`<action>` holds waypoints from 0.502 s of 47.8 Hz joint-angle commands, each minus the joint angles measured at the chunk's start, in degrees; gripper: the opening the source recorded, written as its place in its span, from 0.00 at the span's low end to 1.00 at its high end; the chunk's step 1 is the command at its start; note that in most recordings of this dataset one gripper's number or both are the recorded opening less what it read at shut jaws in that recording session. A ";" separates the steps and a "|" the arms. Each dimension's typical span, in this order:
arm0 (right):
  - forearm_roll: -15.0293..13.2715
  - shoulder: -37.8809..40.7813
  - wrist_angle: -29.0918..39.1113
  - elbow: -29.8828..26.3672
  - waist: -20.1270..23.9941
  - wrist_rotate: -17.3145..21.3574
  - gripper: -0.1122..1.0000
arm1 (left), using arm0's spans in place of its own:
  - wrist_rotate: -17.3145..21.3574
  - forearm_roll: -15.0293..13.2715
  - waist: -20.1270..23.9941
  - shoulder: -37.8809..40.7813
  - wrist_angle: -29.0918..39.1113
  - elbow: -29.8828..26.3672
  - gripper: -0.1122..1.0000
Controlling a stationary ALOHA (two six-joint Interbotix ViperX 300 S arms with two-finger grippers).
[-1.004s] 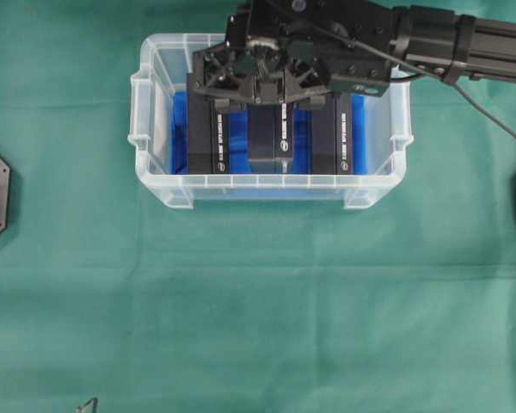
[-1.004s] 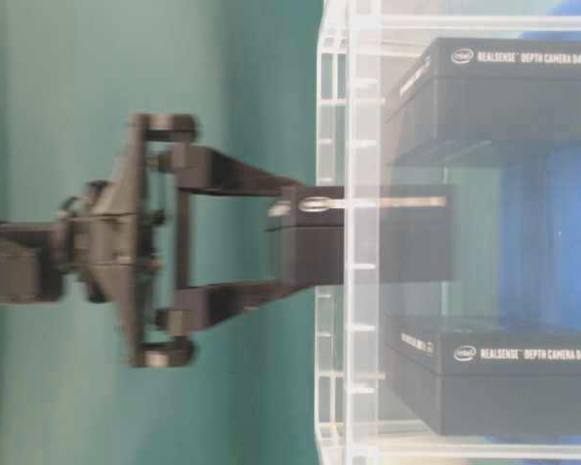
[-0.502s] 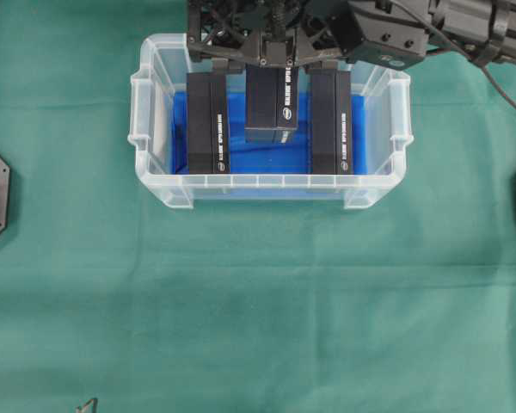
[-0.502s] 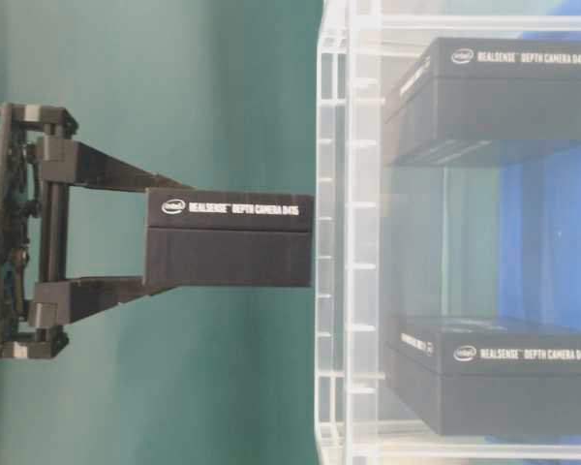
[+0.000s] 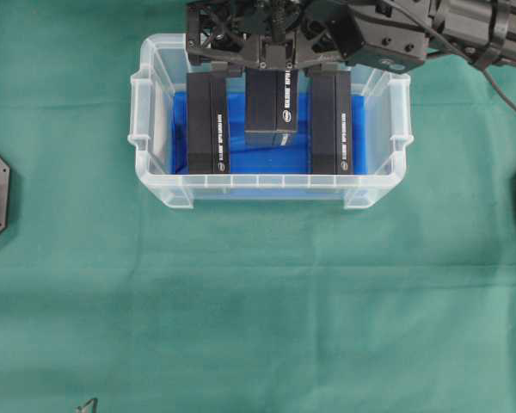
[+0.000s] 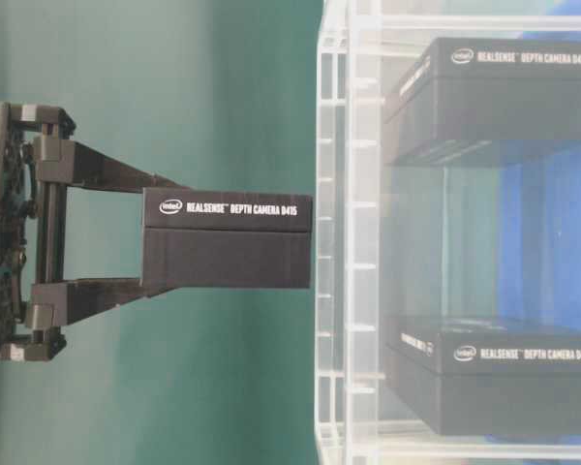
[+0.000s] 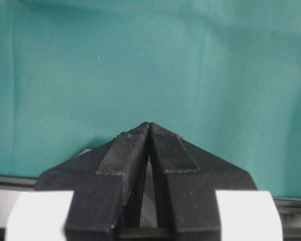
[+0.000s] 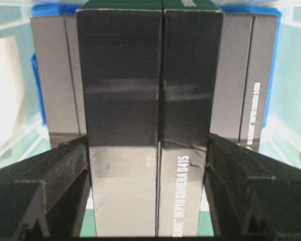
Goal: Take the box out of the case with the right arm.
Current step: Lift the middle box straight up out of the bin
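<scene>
My right gripper (image 6: 140, 242) holds the box (image 6: 227, 238) up above the case (image 5: 163, 185); my left gripper (image 7: 149, 131) is pinched together.

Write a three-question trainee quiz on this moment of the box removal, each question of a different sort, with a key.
1. True or false: the right gripper holds the middle box clear of the case rim in the table-level view.
2. How many boxes remain in the case? A) one B) two C) three
3. Fill in: the left gripper has its fingertips pressed ____ with nothing between them.

Key: 1 true. 2 B: the left box and the right box stand on the blue cloth. 3 together.
</scene>
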 commanded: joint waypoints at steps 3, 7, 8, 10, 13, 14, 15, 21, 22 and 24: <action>-0.35 -3.43 -0.09 -1.85 0.09 0.09 0.69 | 0.09 0.09 0.00 0.18 -0.09 -1.14 0.10; -0.35 -3.43 -0.09 -1.76 0.09 0.09 0.69 | 0.09 0.09 0.09 0.18 0.09 -1.14 0.10; -0.35 -3.43 -0.09 -1.85 0.18 0.09 0.69 | 0.09 0.09 0.00 0.18 0.18 -1.14 0.10; -0.35 -3.43 -0.09 -1.85 0.09 0.09 0.69 | 0.09 0.18 0.09 0.18 0.26 -1.05 0.10; -0.35 -3.43 -0.09 -1.85 0.09 0.09 0.69 | 0.09 0.09 0.00 0.18 0.26 -1.05 0.10; -0.35 -3.43 -0.09 -1.85 0.09 0.09 0.69 | 0.09 0.09 0.09 0.18 0.26 -1.14 0.10; -0.35 -3.43 -0.09 -1.85 0.09 0.09 0.69 | 0.09 0.09 0.09 0.26 0.26 -1.05 0.10; -0.35 -3.43 -0.18 -1.85 0.09 0.09 0.69 | 0.09 0.09 0.09 0.26 0.26 -1.14 0.10; -0.35 -3.43 -0.18 -1.85 0.18 0.09 0.69 | 0.09 0.09 0.09 0.26 0.26 -1.14 0.10; -0.18 -3.43 -0.18 -1.85 0.09 0.09 0.69 | 0.09 0.09 0.09 0.26 0.26 -1.14 0.10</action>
